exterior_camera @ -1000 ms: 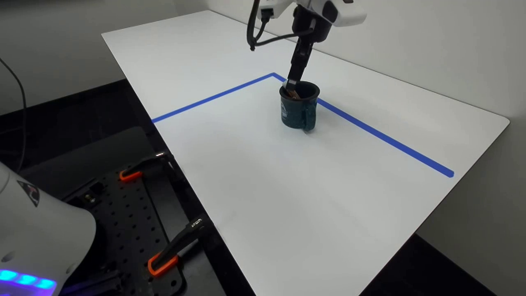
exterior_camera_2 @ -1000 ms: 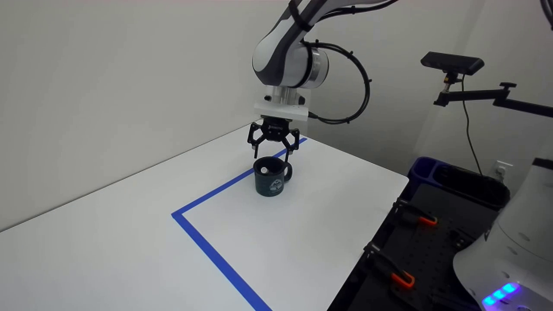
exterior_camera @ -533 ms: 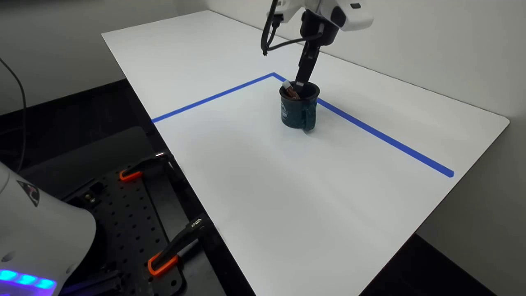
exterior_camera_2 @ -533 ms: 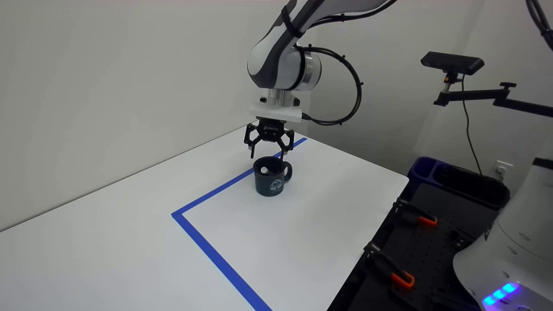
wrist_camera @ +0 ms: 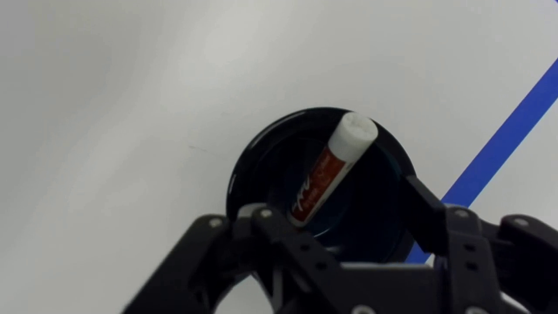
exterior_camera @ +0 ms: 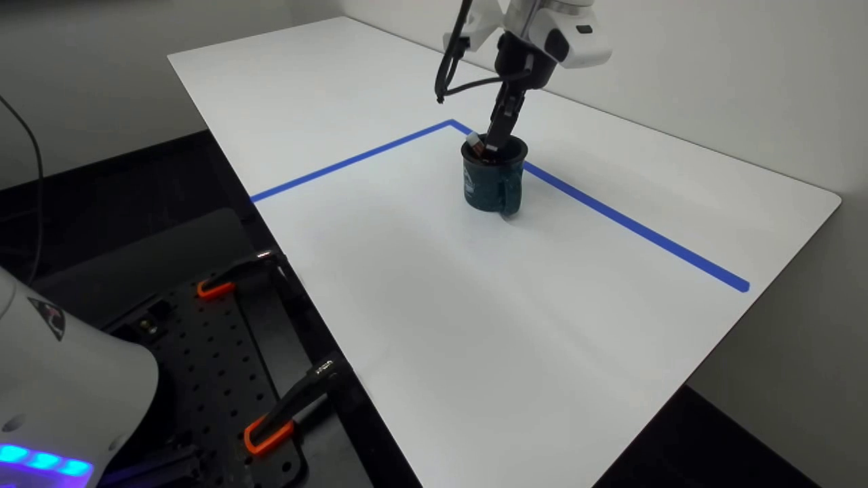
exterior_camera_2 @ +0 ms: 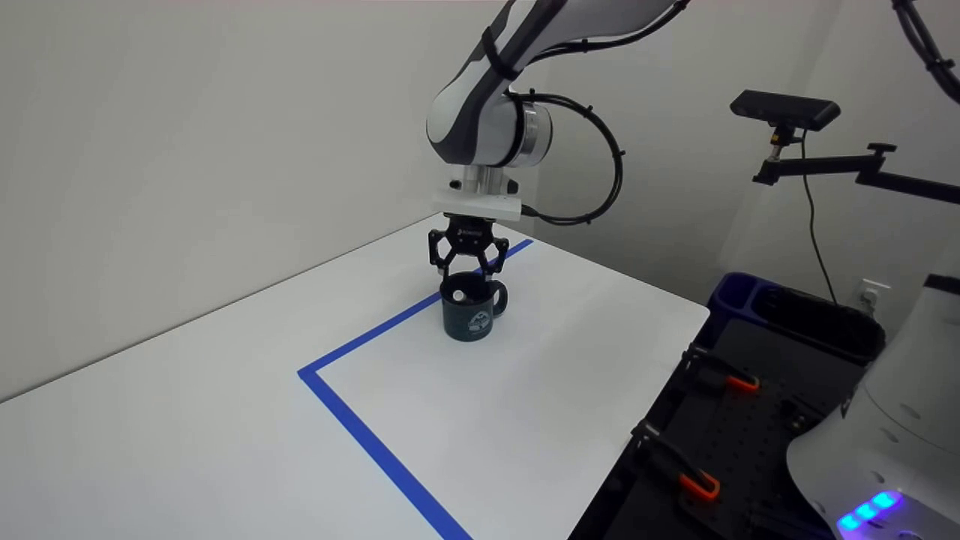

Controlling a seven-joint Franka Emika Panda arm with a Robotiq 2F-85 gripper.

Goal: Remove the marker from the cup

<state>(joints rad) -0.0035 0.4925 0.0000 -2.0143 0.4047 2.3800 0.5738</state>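
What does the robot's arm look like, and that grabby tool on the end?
The arm is chunky and rounded, white and dark grey, with a silvery ring. Black cables loop from it. The tool is black, with two jointed fingers and pale lettering too tiny to read. The white base has glowing blue lights.

In both exterior views, a white table stands with its long side just beside a plain, pale grey wall. Blue tape makes one corner on the table, with two straight lines. The floor is very dark, almost black. In an exterior view, a white outlet is fixed on a pale wall. The light is soft; it leaves pale shine on the table.
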